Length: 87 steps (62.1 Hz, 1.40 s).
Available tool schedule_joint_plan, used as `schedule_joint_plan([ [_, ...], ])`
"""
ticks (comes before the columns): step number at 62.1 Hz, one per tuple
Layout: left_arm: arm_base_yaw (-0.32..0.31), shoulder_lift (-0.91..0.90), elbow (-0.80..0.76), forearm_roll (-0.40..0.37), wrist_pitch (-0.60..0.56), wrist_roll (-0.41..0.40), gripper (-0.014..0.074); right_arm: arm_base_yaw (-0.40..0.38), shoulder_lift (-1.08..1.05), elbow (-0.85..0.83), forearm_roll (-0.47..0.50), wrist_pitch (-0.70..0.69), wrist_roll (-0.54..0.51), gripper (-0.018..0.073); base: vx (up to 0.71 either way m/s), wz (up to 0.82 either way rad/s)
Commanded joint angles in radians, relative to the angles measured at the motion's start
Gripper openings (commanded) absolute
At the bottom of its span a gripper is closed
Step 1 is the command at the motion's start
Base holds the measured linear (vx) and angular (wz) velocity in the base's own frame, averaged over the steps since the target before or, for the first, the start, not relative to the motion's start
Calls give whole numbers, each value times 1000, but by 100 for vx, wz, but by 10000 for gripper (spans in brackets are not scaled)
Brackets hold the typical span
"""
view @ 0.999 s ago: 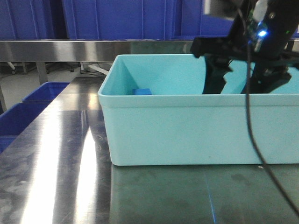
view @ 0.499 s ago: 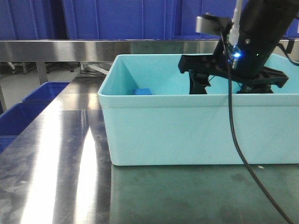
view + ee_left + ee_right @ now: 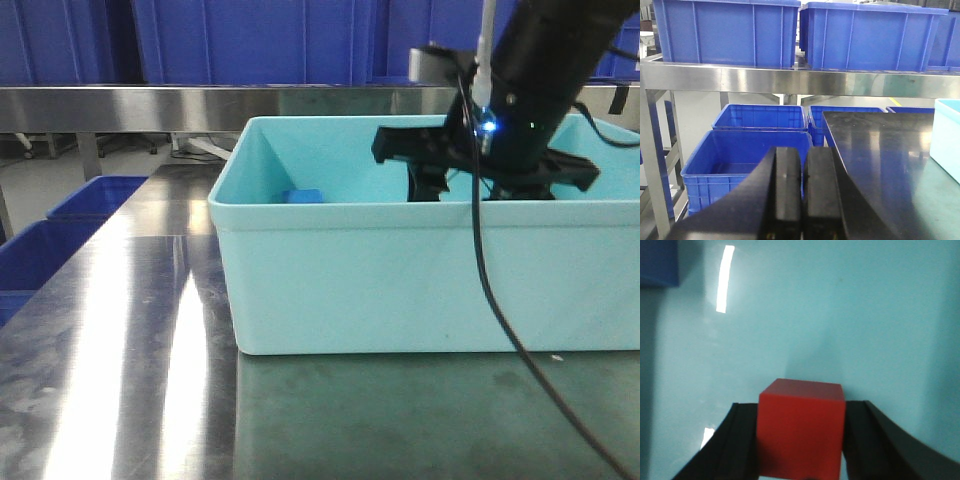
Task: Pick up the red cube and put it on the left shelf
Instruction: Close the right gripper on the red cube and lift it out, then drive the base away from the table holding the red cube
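Red cube (image 3: 801,427) pinched in right jaws — sunk deeper into turquoise tub (image 3: 400,290); left jaws pressed together.

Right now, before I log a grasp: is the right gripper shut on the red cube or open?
Shut on it: the black fingers of the right gripper press both sides of the red cube, inside the turquoise tub.

Right hand (image 3: 801,460) grips the red cube (image 3: 801,430) — turquoise tub floor (image 3: 840,315) behind it.

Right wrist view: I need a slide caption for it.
Right gripper closed on the red cube inside the pale turquoise tub.
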<state>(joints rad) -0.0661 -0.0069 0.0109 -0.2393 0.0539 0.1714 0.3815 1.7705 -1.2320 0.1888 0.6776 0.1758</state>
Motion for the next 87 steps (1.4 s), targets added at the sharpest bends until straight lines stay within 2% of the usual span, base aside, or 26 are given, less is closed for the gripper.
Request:
schedule_joint_plan([
  [1,-5,-14,24,-1,-85,0,102,0,-63,-78,-34,-8,-1,57,0,0],
  [14,-5,-14,24,-1,-85,0,102,0,-121,-159,-121,56,-1,58,0,0],
  [37,-5,-14,24,-1,-85,0,102,0,-413,-116,-238,52,-1,58,0,0],
  [43,-5,-14,24,-1,-85,0,102,0,-522,-22,-267,26,1,58,0,0],
  [57,-5,-14,24,-1,-85,0,102,0,-824,294,-268,-80,2,58,0,0],
  [66,-5,-14,24,-1,-85,0,102,0,-1049,479,-271,-101,2,58,0,0],
  [87,-5,-14,24,-1,-85,0,102,0,-1449,732,-292,-113,2,58,0,0],
])
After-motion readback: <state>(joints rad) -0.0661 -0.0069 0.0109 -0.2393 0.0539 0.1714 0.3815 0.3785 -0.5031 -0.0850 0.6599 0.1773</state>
